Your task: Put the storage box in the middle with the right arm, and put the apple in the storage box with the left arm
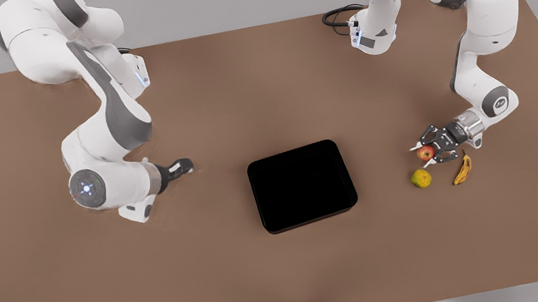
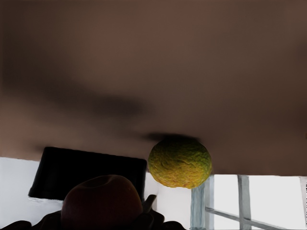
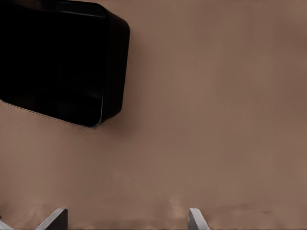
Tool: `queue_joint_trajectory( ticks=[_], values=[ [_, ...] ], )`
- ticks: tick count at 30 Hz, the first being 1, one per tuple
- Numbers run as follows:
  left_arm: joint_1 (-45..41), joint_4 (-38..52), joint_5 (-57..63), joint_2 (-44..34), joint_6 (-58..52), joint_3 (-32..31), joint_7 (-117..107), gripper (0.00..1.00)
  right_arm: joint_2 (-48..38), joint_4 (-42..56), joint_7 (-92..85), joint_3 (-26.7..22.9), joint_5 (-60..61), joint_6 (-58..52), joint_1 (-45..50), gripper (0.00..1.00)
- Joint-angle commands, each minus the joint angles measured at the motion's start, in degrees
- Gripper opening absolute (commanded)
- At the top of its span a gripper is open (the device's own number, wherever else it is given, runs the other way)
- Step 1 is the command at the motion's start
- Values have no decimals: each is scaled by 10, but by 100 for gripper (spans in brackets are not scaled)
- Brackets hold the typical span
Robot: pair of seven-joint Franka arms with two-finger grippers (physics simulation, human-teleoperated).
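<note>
Two fingers of the left gripper (image 1: 429,151) bracket the small red apple (image 1: 425,152), not visibly clamped; the black rectangular plastic storage box (image 1: 302,185) lies mid-table in the front view. The right gripper (image 1: 188,166) waits spread, empty.

Storage box (image 1: 302,186): black, rectangular, rounded corners, low walls. It sat flat and empty on the table near the middle, slightly rotated, long sides roughly running left-right. My right wrist view showed one rounded corner of it (image 3: 57,60) resting on the brown surface.

Apple (image 1: 425,152): small, round, red with a yellowish patch. It was well right of the box in the front view, between my left gripper's (image 1: 427,151) fingers. In my left wrist view it (image 2: 101,201) looked dark reddish, close up.
</note>
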Motion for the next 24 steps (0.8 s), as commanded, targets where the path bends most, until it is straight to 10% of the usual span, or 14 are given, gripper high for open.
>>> queue_joint_trajectory(
  ticks=[1, 6, 7, 8, 11, 13, 19, 24],
  values=[
    [0, 0, 34, -8, -8, 4, -6, 21, -25, 2, 0, -1, -55, -47, 0, 100],
    [0, 65, 120, -81, -24, -55, -46, 21, -200, -38, -78, -11, -7, -68, -186, 100],
    [0, 77, 121, -86, -15, -78, -51, 21, -353, -281, -58, -33, 36, 128, -198, 100],
    [-1, 80, 121, -98, 10, -107, -74, 21, -377, -314, -19, -19, 34, 150, -190, 100],
    [-6, 80, 130, -144, 85, -184, -151, 21, -364, -313, -16, -25, 27, 168, -138, 100],
    [-32, 80, 161, -168, 108, -209, -162, 21, -368, -317, -14, -163, 2, 175, -10, 100],
    [-182, 103, 203, -178, 288, -263, -258, 21, -370, -315, -15, -160, 5, 158, -12, 100],
    [-192, 256, 605, -41, 329, -387, -461, 21, -371, -315, -15, -159, 5, 157, -8, 100]
  ],
)
